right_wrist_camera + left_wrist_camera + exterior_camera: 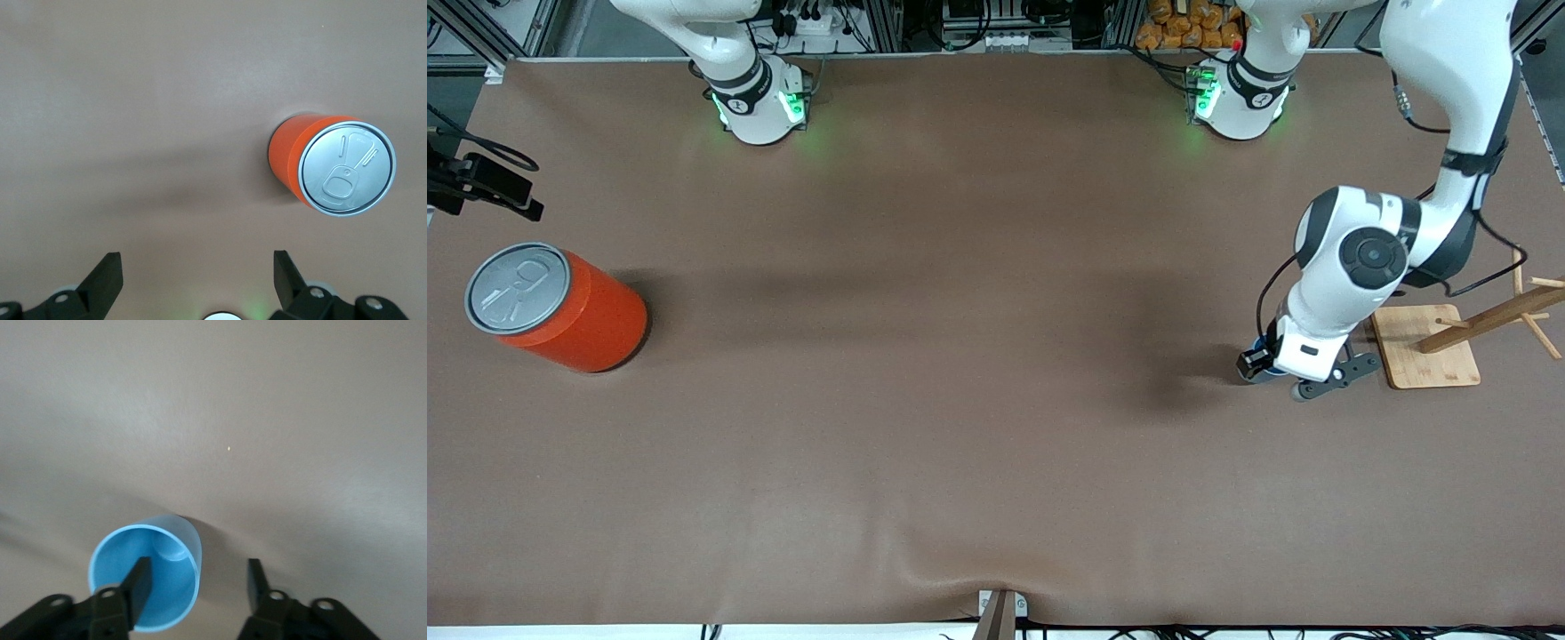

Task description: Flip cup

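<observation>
The light-blue cup [157, 587] stands on the brown table [996, 400] with its open mouth toward the left wrist camera and its inside bottom in sight. My left gripper [198, 567] is open and low over it. One finger [139, 583] is above the cup's mouth and the other [255, 581] is off to the side. In the front view my left gripper [1285, 373] hides nearly all of the cup, of which only a blue sliver [1272, 375] shows. My right gripper [197, 263] is open and empty above bare table, at the left edge of the front view.
A large orange can [560, 307] with a grey pull-tab lid stands at the right arm's end of the table; it also shows in the right wrist view [330, 163]. A wooden rack on a square base [1427, 348] stands beside the left gripper, toward the left arm's end.
</observation>
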`<state>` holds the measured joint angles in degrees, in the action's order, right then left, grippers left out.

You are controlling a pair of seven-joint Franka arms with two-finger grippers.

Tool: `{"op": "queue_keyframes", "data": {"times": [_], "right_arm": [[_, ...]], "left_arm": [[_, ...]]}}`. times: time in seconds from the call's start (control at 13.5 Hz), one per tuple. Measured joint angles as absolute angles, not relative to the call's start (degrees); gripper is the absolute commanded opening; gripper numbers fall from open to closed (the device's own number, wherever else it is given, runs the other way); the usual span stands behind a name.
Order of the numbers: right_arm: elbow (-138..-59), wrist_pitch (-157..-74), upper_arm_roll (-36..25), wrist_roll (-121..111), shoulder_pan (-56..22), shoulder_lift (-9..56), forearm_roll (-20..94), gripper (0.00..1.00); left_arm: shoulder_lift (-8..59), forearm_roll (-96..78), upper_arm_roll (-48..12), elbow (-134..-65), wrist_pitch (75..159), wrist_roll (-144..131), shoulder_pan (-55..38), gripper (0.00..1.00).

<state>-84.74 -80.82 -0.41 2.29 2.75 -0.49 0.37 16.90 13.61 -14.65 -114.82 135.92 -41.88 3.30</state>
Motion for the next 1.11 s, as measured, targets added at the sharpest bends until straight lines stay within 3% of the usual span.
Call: {"op": "queue_keyframes", "data": {"times": [0.44, 0.66, 0.89, 1.11], "right_arm": [[-84.3, -80.8, -0.2, 2.3, 2.4, -0.5, 0.5, 1.00], [-84.3, -80.8, -0.2, 2.3, 1.3, -0.5, 0.5, 1.00], [-84.3, -80.9, -0.3, 2.4, 1.3, -0.5, 0.5, 1.00], [-84.3, -80.9, -0.4, 2.4, 1.3, -0.5, 0.5, 1.00]], "left_arm": [[5.2, 11.5, -16.4, -109.2, 123.8, -38.4, 3.3, 1.00], [-0.4, 9.9, -16.1, -106.3, 113.4, -29.2, 3.5, 1.00], [-2.1, 5.3, -15.7, -97.2, 99.6, -24.4, 4.2, 1.00], [-2.1, 3.9, -15.2, -92.1, 94.6, -20.2, 5.2, 1.00]]}}
